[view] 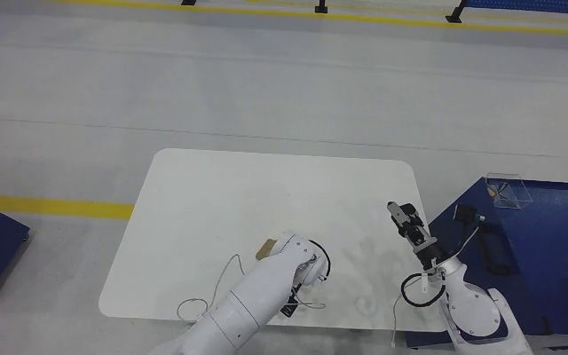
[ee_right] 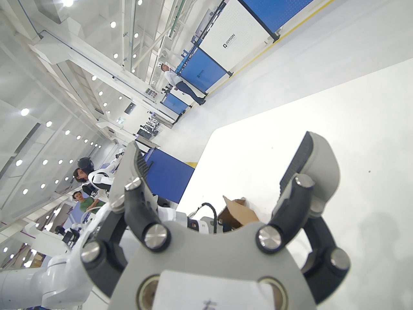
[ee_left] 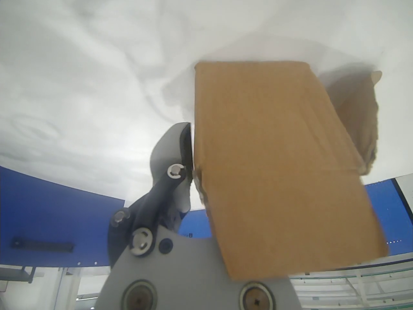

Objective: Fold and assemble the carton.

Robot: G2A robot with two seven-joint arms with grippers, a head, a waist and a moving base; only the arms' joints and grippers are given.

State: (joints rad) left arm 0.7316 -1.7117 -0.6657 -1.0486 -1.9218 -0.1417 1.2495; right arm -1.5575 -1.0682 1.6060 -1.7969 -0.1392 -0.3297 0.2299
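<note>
The brown cardboard carton [ee_left: 274, 169] is at my left gripper, one grey finger [ee_left: 180, 149] pressing against its side, on the white table [ee_left: 96, 66]; a loose flap [ee_left: 361, 120] hangs off its far end. From above, a corner of the carton [view: 265, 248] peeks out beside my left arm near the table's front edge. My right gripper [ee_right: 222, 162] stands open and raised over the table's right side [view: 406, 216], apart from the carton [ee_right: 238, 216], which lies beyond it with the left arm.
The white table [view: 266, 195] has rounded corners and bare room at the back and middle. A blue surface [view: 524, 257] with a clear plastic stand [view: 508, 189] lies to the right. Loose cables [view: 213, 284] trail near the front edge.
</note>
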